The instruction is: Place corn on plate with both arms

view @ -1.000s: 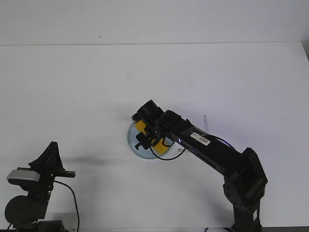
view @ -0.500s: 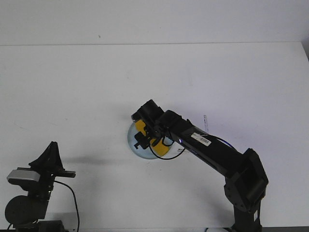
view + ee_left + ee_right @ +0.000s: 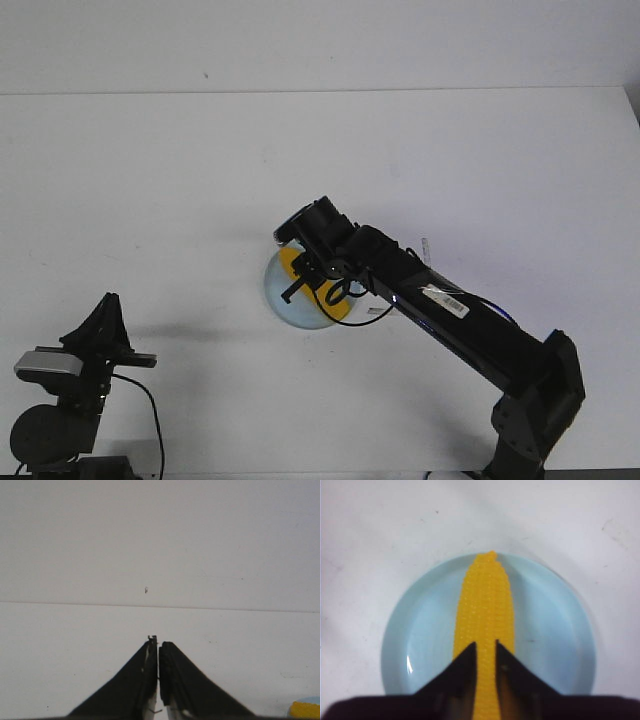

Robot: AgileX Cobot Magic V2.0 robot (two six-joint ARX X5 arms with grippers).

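Right arm's base and elbow have swung toward the table's (image 3: 150, 180) right edge since a second ago; its gripper (image 3: 485, 652) stays over the plate (image 3: 420, 625). Corn (image 3: 485, 605) lies across plate centre, mid-table toward the near edge. Claw gap is narrow, tips above the cob; contact unclear. Left gripper (image 3: 158, 647) is pinched empty at near-left corner. Placement looks done; next: lift clear without nudging the cob.

Overhead front view — two close wrist views
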